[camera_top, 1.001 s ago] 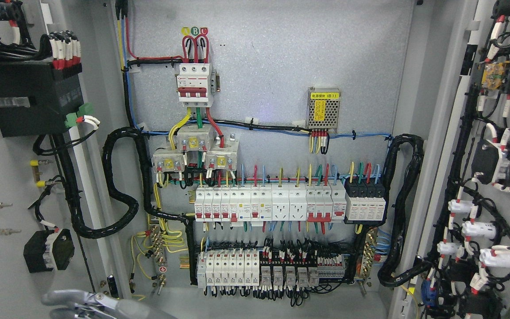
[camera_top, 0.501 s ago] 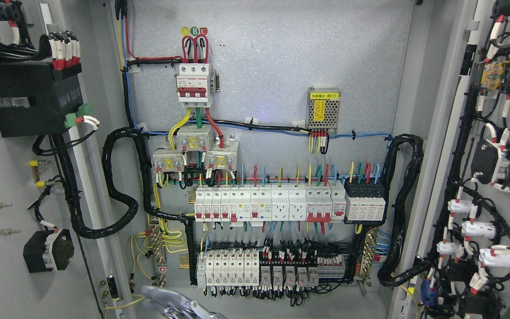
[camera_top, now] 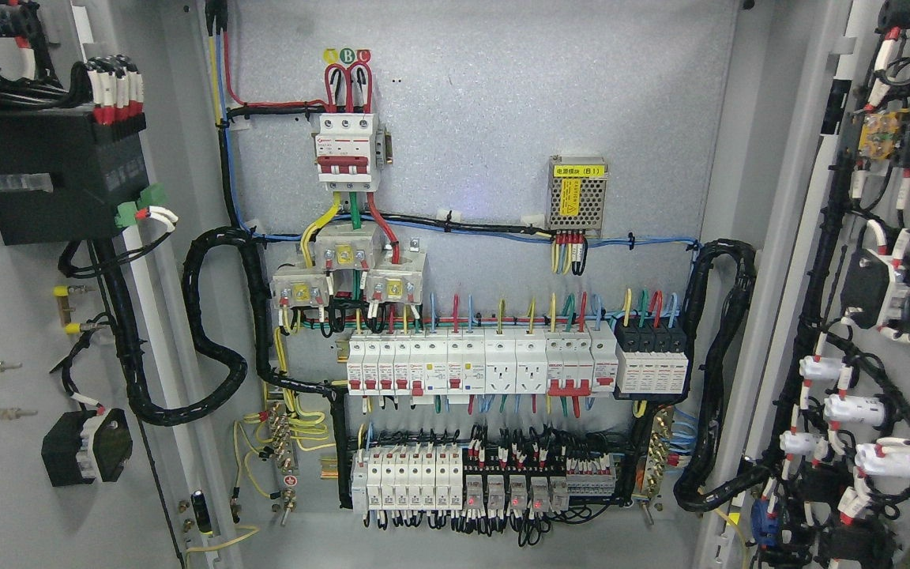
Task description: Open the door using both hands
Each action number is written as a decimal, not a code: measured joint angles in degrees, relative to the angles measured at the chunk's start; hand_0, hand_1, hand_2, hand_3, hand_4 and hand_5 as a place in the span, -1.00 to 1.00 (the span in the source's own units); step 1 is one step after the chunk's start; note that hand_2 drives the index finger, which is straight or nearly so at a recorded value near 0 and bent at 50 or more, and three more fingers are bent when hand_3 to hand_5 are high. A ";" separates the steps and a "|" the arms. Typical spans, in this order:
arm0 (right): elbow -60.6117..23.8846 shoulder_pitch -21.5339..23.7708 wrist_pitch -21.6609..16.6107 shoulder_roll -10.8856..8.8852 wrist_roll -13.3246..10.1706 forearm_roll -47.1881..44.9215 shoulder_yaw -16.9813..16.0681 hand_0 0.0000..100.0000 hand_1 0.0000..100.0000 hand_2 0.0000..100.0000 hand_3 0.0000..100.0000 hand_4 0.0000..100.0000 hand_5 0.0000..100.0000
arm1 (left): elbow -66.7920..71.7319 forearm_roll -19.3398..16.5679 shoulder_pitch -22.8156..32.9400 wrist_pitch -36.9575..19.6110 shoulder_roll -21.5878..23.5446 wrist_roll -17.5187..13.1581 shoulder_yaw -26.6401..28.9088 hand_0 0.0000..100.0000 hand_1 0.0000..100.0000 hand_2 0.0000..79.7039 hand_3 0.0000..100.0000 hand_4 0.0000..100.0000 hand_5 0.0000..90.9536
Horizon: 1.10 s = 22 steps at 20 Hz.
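Left door (camera_top: 5, 332) swung wide at the left edge, its inner face showing a black module (camera_top: 56, 178) and cable loom. In the middle, the cabinet back panel (camera_top: 502, 118) is fully exposed: red three-pole breaker (camera_top: 348, 150) up top, rows of white breakers (camera_top: 479, 363) below. Right door (camera_top: 881, 316) is open too, at the right edge, its wiring facing us. Neither hand is in shot, so I cannot tell how wide or narrow they are. The opening looks done; best practice now is keeping both arms clear of the live wiring
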 measured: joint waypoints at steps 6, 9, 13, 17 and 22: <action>2.30 8.16 -7.49 -2.55 -0.66 1.29 -4.90 -0.56 -1.00 -1.00 -1.00 -1.00 -1.00 | -11.13 -0.04 0.79 -6.51 1.88 -0.97 -0.09 -0.41 -1.00 -0.93 -0.95 -0.93 -1.00; 3.44 10.64 -9.71 -3.32 -1.05 1.54 -6.82 -0.56 -1.00 -1.00 -1.00 -1.00 -1.00 | -14.97 -0.06 0.98 -9.08 2.69 -1.02 -0.04 -0.41 -1.00 -0.94 -0.95 -0.93 -1.00; 5.01 13.03 -10.67 -3.99 -4.92 1.87 -9.01 -0.56 -1.00 -1.00 -1.00 -1.00 -1.00 | -19.55 -0.09 1.15 -11.13 3.32 -1.04 0.10 -0.41 -1.00 -0.94 -0.95 -0.93 -1.00; 7.18 14.39 -11.14 -4.42 -8.16 2.18 -10.41 -0.56 -1.00 -1.00 -1.00 -1.00 -1.00 | -23.14 -0.07 1.23 -11.82 3.26 -1.22 1.12 -0.41 -1.00 -0.94 -0.94 -0.93 -1.00; 10.00 15.59 -11.57 -4.69 -9.28 2.38 -11.36 -0.56 -1.00 -1.00 -1.00 -1.00 -1.00 | -26.21 0.10 1.93 -11.93 2.66 -1.00 4.24 -0.41 -1.00 -0.93 -0.94 -0.93 -1.00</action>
